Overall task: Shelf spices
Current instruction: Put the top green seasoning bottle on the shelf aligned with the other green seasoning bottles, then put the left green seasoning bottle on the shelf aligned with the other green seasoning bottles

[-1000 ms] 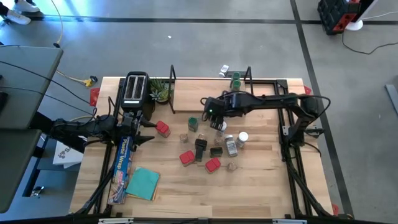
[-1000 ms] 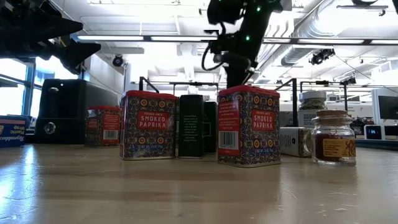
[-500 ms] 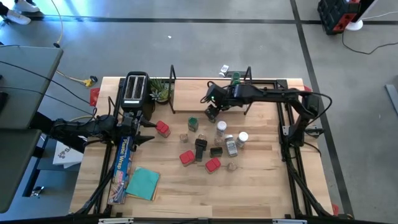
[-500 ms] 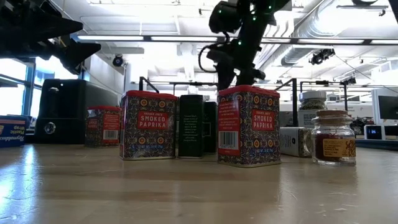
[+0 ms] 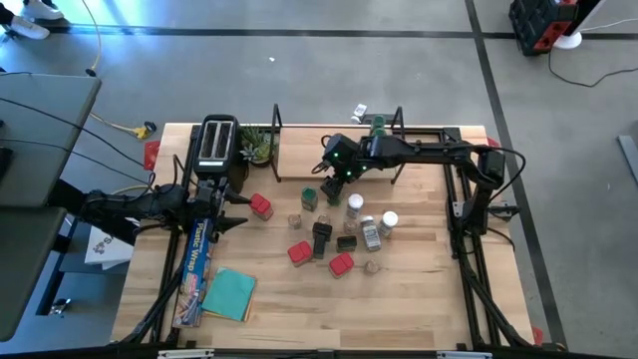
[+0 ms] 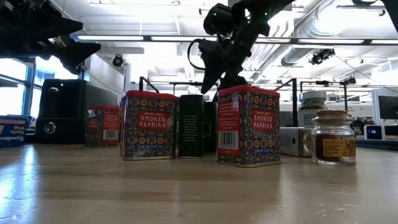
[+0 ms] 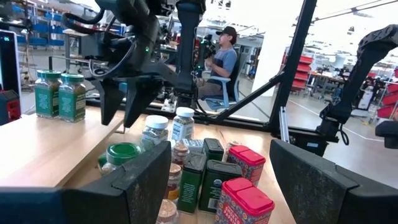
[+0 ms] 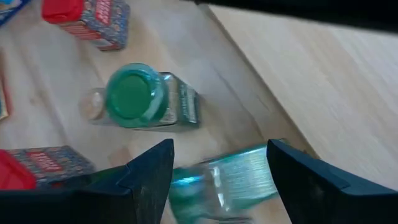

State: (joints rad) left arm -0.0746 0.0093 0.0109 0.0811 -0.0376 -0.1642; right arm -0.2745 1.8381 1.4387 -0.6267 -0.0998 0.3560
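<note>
Currently we see the right pincer (image 5: pixel 329 185) hanging above the counter (image 5: pixel 439 299) just at the 6 o'clock edge of the shelf (image 5: pixel 299 158), fingers spread and tilted down. Left wrist view shows an open gap between them, nothing pinched there. Right wrist view has a blurred green-and-clear shape between the fingers; we can't tell what it is.

A green-lidded jar (image 5: pixel 309 198) stands upright on the counter just at 8 o'clock of that pincer, not touching it.

The shelf sits at the counter's 12 o'clock edge, with two green jars (image 5: pixel 377 127) already on its board at the 3 o'clock end; the rest of the board is bare.

Remaining spices cluster mid-counter:
- white-lidded jars (image 5: pixel 356 204) at 4 o'clock of the right pincer
- dark jars (image 5: pixel 321 237) at the middle
- red tins (image 5: pixel 299 252) at the 6 o'clock side, one more red tin (image 5: pixel 261 206) apart at 9 o'clock
- a small brownish jar (image 6: pixel 333 138) upright, seen in the low view

The left pincer (image 5: pixel 239 210) waits at the counter's 9 o'clock side, fingers spread wide, empty, over the blue foil box (image 5: pixel 196 261). The toaster (image 5: pixel 216 143) is at 11 o'clock, the teal cloth (image 5: pixel 229 293) at 7 o'clock.

A person is seated in the room beyond, per the left wrist view.
</note>
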